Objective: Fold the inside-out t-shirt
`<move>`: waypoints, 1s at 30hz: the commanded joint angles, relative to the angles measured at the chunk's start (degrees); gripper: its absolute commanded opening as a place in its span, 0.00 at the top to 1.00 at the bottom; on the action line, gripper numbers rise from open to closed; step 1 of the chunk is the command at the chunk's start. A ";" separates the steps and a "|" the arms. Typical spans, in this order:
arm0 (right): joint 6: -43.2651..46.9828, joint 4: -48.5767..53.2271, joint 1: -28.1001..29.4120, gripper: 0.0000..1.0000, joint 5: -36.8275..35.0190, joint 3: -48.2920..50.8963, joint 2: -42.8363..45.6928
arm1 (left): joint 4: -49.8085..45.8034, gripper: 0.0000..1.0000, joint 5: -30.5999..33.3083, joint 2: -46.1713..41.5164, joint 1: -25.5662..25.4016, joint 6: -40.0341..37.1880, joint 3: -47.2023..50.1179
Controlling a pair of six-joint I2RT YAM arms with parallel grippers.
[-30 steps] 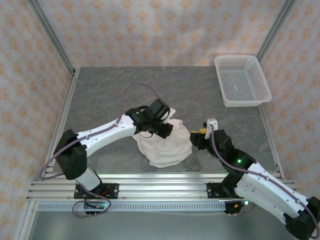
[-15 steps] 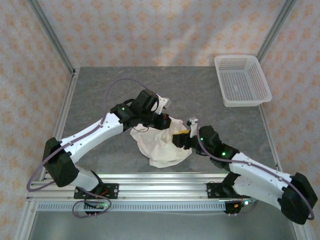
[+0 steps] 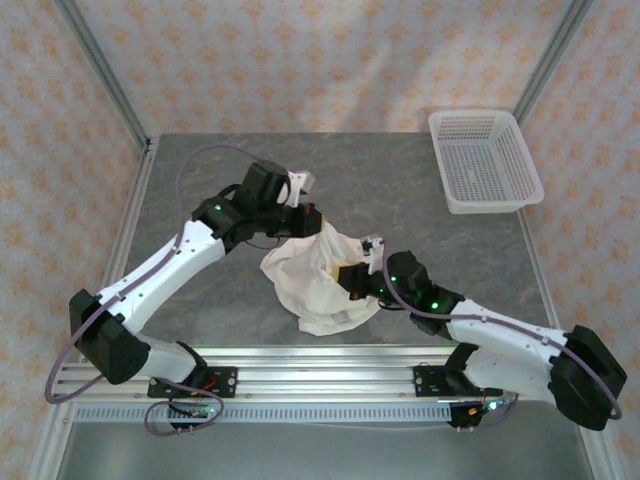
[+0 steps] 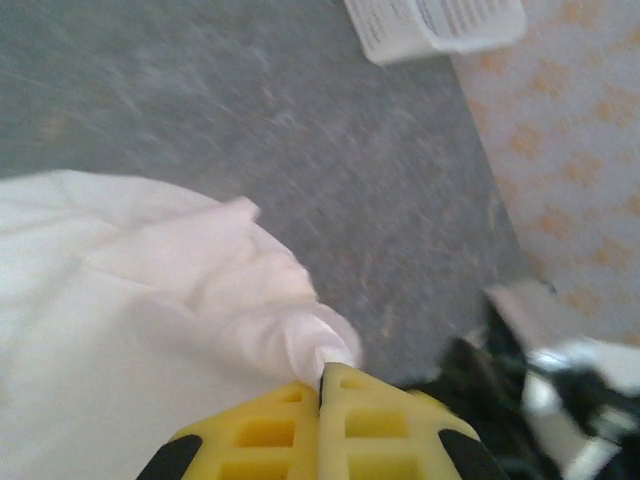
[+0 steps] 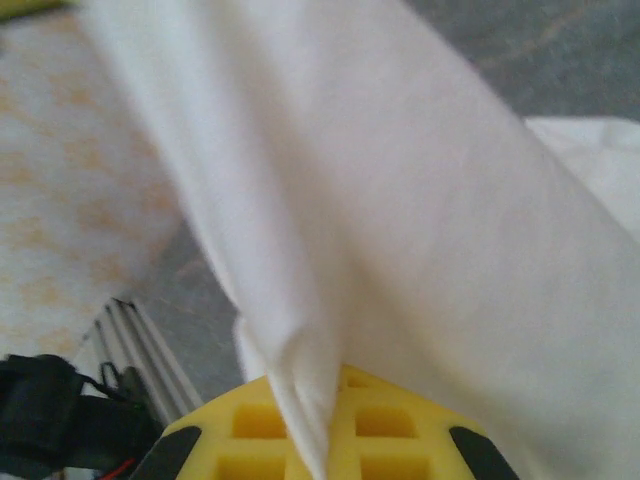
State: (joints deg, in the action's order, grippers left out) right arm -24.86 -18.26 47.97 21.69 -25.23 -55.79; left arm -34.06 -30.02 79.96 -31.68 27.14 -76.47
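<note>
The inside-out t-shirt (image 3: 318,288) is a bunched white heap on the grey table (image 3: 200,200), just in front of centre. Its top edge is pulled up and back to my left gripper (image 3: 311,226). In the left wrist view the yellow fingers (image 4: 270,430) are shut on a twisted tip of the t-shirt (image 4: 150,280), the left gripper (image 4: 325,375) held above the table. My right gripper (image 3: 350,274) is pressed into the heap's right side. In the right wrist view a fold of the t-shirt (image 5: 400,200) is pinched in the right gripper (image 5: 322,400), and cloth drapes over its fingers.
A white plastic mesh basket (image 3: 484,160) stands at the table's back right corner, and its rim shows as the basket (image 4: 440,25) at the top of the left wrist view. Aluminium rails (image 3: 300,365) run along the near edge. Patterned walls enclose the table.
My left arm has drawn back and to the left, lifting the cloth's top edge. My right gripper has moved left into the heap and has shut on a fold.
</note>
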 commanded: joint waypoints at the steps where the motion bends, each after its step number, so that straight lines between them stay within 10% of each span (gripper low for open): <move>1: 0.34 -5.52 0.20 1.00 3.42 0.60 4.77 | -1.73 0.97 5.75 0.15 3.62 -2.95 0.68; 7: -0.12 -8.01 -0.13 1.00 2.65 0.59 8.04 | 4.24 0.61 1.35 -2.57 6.37 -0.50 5.41; 20: 1.57 -5.24 -1.39 1.00 -4.88 0.63 7.63 | 2.42 0.63 2.95 -16.99 -1.18 10.67 12.96; 30: 2.83 -0.64 -1.47 1.00 -2.24 -2.16 5.91 | 20.67 0.48 7.82 -12.58 -7.89 24.36 20.11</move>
State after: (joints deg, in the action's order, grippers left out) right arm -23.29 -19.84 46.70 18.22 -25.08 -49.69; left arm -22.26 -25.82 67.24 -38.37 46.78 -57.14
